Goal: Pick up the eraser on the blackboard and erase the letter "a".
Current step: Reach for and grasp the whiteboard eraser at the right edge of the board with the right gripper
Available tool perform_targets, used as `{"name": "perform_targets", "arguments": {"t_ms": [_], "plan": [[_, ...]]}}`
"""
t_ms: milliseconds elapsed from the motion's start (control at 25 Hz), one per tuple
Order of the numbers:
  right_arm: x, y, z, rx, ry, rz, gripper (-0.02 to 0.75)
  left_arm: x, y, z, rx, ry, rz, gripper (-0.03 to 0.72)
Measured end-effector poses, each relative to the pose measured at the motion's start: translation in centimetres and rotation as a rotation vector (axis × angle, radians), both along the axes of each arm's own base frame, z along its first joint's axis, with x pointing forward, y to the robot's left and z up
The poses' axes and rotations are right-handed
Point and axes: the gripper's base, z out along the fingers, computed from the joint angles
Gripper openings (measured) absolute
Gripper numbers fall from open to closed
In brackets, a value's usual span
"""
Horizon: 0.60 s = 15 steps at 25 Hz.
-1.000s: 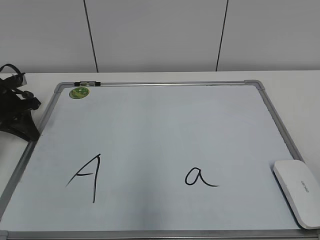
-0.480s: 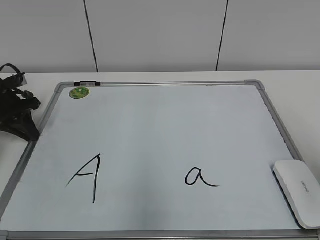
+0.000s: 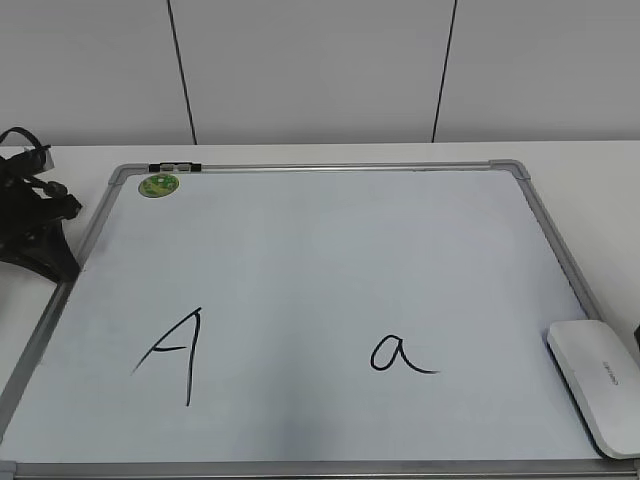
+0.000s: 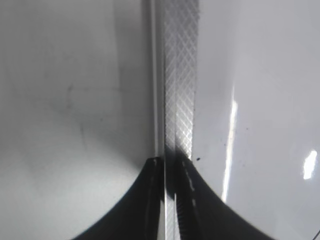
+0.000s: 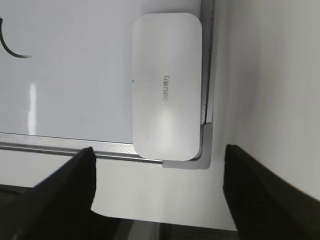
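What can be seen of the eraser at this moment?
The eraser is a smooth white rounded-rectangle block, plastic by its look, with small grey lettering on top. It lies flat, top up, in the blackboard's near right corner, its long side along the right frame and one end over the bottom frame. Nothing grips it: the right tool hangs open on the near side of it, fingers spread wider than the eraser, not touching.
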Motion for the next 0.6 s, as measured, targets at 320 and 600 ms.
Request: {"name": "perform_targets", "arguments": {"t_ms": [320, 600], "plan": [[3.6, 0.8, -4.6, -0.076, 0.119, 0.028, 0.588, 0.0, 0.0, 0.0, 0.000, -0.001, -0.001, 0.051], [5.4, 1.0, -7.8, -0.071, 0.176, 0.020, 0.589, 0.0, 0.0, 0.0, 0.000, -0.001, -0.001, 0.051]]}}
